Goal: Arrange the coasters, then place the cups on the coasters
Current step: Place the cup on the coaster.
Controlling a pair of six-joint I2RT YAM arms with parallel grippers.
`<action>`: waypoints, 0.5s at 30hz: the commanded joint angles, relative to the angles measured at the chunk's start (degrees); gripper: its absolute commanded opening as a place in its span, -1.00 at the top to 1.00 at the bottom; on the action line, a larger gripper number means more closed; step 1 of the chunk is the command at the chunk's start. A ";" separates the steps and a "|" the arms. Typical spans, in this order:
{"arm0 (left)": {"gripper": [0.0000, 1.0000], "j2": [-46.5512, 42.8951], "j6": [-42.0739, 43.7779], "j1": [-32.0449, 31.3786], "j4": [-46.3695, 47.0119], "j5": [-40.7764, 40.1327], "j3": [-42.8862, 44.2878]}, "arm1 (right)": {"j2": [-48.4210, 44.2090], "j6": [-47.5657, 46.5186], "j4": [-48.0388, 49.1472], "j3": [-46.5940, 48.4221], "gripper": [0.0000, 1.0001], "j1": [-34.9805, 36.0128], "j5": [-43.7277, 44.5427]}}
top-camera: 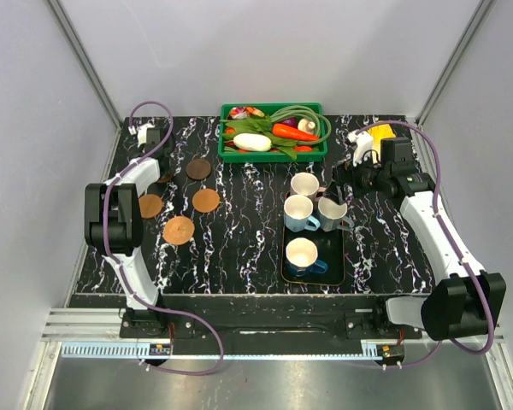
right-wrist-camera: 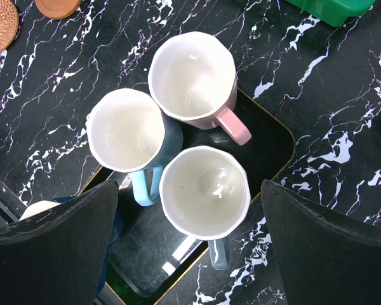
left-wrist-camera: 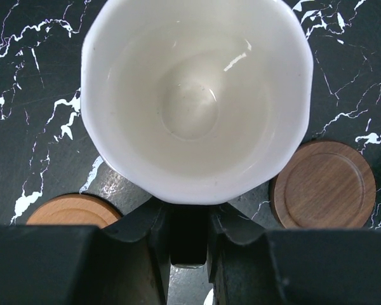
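Observation:
A cream-white cup fills the left wrist view, and my left gripper is shut on its dark handle. It stands between an orange-brown coaster and a darker brown coaster; what is under it is hidden. From above, several coasters lie on the left half of the table. My right gripper hangs open over the black tray, above a grey-blue cup, a light blue cup and a pink cup. A dark blue cup stands at the tray's near end.
A green basket of vegetables stands at the back centre. A yellow object lies at the back right behind the right arm. A woven round mat shows at the top left of the right wrist view.

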 commanded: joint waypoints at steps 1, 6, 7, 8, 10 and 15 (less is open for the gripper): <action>0.49 -3.81 -0.68 0.40 0.75 0.18 0.06 | -0.06 -0.31 0.83 0.24 -0.99 -0.33 -1.05; 0.51 -3.81 -0.85 0.40 -0.13 0.45 0.41 | -0.15 -0.31 0.74 0.24 -0.99 -0.33 -1.14; 0.52 -3.81 -0.85 0.40 -0.13 0.45 0.33 | -0.24 -0.31 0.83 0.24 -0.99 -0.33 -1.14; 0.52 -3.81 -0.85 0.40 -0.13 0.27 0.41 | -0.15 -0.31 0.74 0.24 -0.99 -0.24 -1.06; 0.52 -3.81 -0.94 0.40 -0.31 0.45 0.33 | -0.24 -0.31 0.74 0.24 -0.99 -0.33 -1.05; 0.52 -4.07 -0.85 0.40 -0.57 0.71 0.15 | -0.06 -0.31 0.74 0.24 -0.99 -0.33 -1.14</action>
